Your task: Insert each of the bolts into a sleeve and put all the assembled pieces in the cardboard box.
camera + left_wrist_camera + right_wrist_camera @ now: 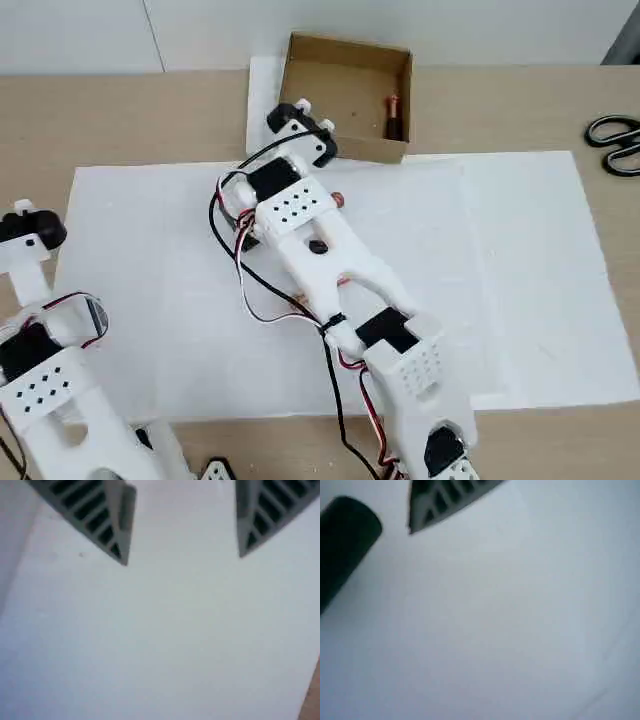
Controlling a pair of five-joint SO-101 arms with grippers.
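The cardboard box point(300, 75) stands at the table's far middle. One dark sleeve with a copper bolt point(394, 117) lies inside it by the right wall. My right gripper point(303, 128) hangs over the white paper just off the box's near left corner. In the right wrist view one finger point(445, 500) shows beside a black sleeve point(342, 550), with a gap between them. Copper bolt ends peek out beside this arm point(340, 198) and under it point(299, 295). My left gripper point(22, 222) point(182, 560) is open over bare paper at the left edge.
A large white paper sheet point(520, 260) covers the middle of the wooden table. Black-handled scissors point(615, 143) lie at the far right edge. The right arm's cables point(235, 260) trail across the paper.
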